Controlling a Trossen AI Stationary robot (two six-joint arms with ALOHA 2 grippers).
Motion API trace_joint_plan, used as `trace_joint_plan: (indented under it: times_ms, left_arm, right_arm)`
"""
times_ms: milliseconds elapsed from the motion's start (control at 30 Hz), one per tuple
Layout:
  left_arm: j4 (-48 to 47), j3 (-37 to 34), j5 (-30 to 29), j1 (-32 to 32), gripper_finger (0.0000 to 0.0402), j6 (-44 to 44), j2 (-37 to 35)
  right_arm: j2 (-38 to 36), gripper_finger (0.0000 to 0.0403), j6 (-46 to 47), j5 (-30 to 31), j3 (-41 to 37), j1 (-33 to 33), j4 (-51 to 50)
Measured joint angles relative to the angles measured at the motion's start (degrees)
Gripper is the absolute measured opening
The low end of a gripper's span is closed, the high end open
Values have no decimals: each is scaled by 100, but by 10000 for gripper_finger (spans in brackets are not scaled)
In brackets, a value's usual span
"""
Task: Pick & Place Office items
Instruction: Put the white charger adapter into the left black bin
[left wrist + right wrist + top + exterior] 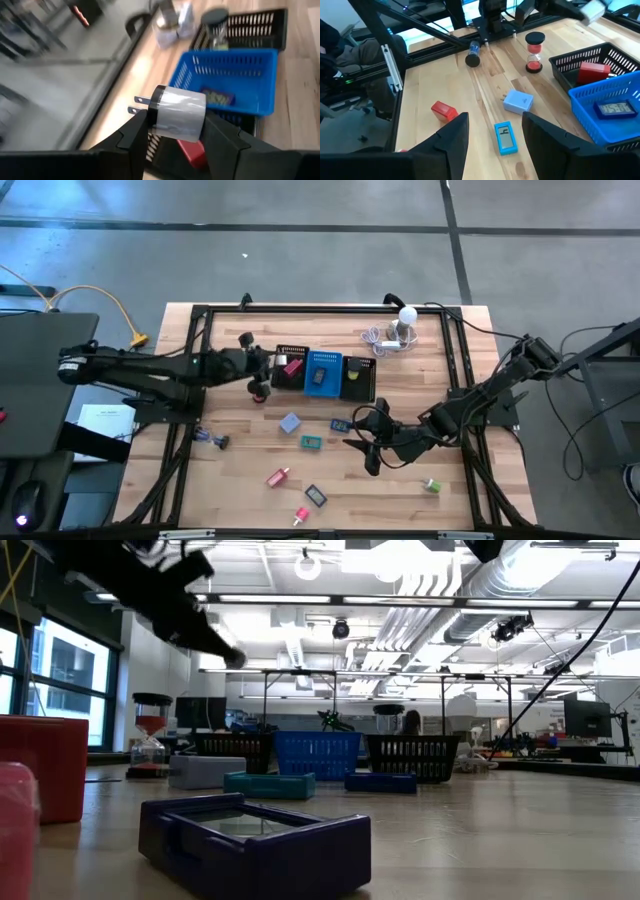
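My left gripper (177, 125) is shut on a white plug adapter (179, 114) with a black band and two prongs. It hangs over the left end of the mesh tray (292, 352). In the low view the left arm (180, 600) shows high above the tray. My right gripper (368, 442) stands open above the table. In the right wrist view a blue piece with a small screen (506, 137) lies on the wood between its fingers, untouched. A light-blue block (518, 101) and a red block (442, 111) lie on the wood beyond. My left gripper pinches the adapter's white body (165, 131) between its two fingers, one on each side. The prongs (139, 104) stick out sideways past one finger. The fingers come from the table's left, slanting slightly down. The adapter is lifted clear, above the tray.
The tray's blue middle section (322, 372) holds a small dark piece; its left section holds a red block (592, 72). A red hourglass (535, 51) stands left of the tray, and a blue one lies on its side there. A white ball-topped gadget (405, 320) sits at the back. Several small pieces (311, 442) lie scattered near the front.
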Motion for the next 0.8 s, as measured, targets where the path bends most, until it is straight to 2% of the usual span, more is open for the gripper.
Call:
trace_joint_plan:
  times_ms: [133, 200, 433, 633, 800]
  left_arm:
    - [-341, 0, 745, 605, 145, -543, 41]
    - [-465, -2, 933, 861, 145, -713, 77]
    - [-484, 126, 1715, 1407, 145, -780, 734]
    - [-572, 460, 1702, 1446, 145, -559, 1665]
    - [-607, 776, 1672, 1446, 145, -552, 2170]
  right_arm:
    - [2, 173, 9, -39, 0, -44, 2]
    - [4, 173, 7, -39, 0, -46, 4]
    - [4, 173, 4, -41, -2, -127, 48]
    - [4, 173, 8, -43, -2, -159, 52]
    - [4, 173, 4, -74, -2, -158, 72]
